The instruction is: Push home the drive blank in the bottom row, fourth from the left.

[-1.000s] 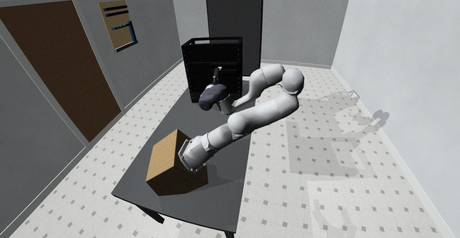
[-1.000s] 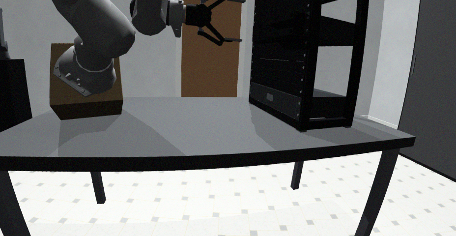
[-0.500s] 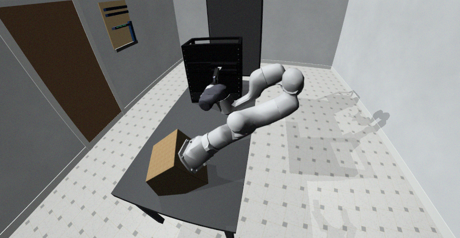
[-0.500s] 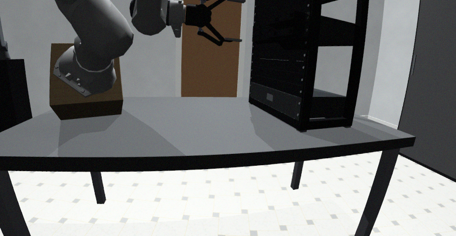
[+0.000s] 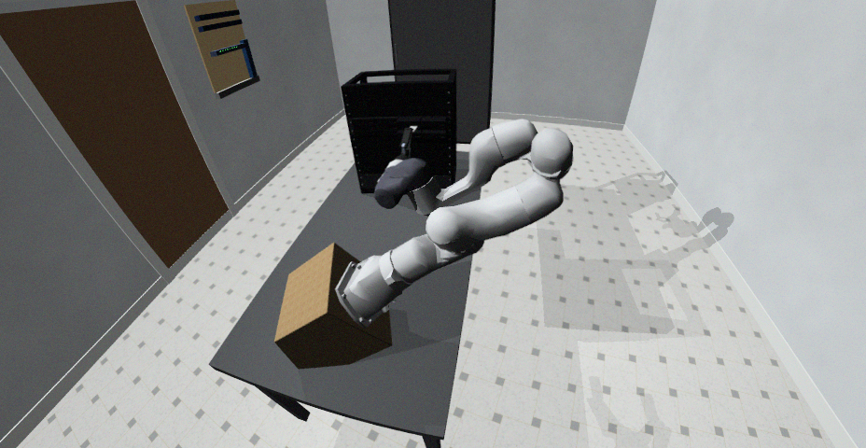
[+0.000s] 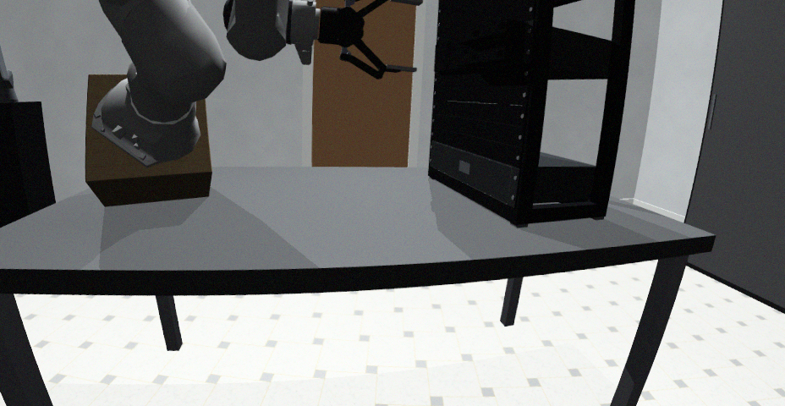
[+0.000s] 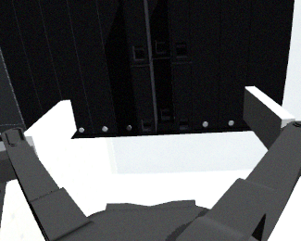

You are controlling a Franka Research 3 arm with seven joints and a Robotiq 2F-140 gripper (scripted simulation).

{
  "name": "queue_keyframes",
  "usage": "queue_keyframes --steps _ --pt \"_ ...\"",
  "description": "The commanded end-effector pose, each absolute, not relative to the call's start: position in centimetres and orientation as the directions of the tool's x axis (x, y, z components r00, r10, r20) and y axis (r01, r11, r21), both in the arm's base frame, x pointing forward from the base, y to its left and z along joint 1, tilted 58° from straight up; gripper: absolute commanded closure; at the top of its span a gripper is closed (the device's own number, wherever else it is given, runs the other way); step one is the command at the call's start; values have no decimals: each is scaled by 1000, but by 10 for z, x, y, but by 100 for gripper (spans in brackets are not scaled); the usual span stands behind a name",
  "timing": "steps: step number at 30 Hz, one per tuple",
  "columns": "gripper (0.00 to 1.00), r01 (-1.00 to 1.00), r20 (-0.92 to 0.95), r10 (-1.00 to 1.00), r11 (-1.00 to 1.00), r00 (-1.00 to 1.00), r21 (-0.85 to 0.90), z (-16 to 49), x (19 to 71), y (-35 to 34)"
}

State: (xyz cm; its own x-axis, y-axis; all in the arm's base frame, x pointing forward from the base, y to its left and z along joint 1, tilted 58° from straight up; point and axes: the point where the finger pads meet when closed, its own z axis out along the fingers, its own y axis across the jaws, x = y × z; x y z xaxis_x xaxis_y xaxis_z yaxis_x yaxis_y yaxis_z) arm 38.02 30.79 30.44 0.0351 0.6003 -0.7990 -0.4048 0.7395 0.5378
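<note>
The black rack (image 6: 526, 90) stands on the far end of the dark table; it also shows in the top view (image 5: 402, 127). Its front face (image 6: 474, 63) is very dark, and I cannot make out single drive blanks there. In the wrist view the rack front (image 7: 150, 41) fills the top, with some small blank faces (image 7: 157, 53) dimly visible; I cannot tell which stand out. My gripper (image 6: 414, 35) is open and empty, level with the upper part of the rack front, a short gap away and pointing at it. Its fingers spread wide in the wrist view (image 7: 158, 117). It also shows in the top view (image 5: 407, 137).
A brown box (image 6: 148, 139) at the near end of the table carries my arm's base (image 5: 363, 290). A grey panel (image 6: 472, 170) sits low in the rack front. A tall dark cabinet (image 5: 440, 39) stands behind the rack. A brown door (image 6: 362, 74) is on the side wall.
</note>
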Motion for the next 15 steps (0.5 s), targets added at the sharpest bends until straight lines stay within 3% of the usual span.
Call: queue_keyframes --steps 1,15 --pt "0 -440 -815 579 724 -31 531 304 380 306" --pt "0 -440 -815 579 724 -31 531 307 384 306"
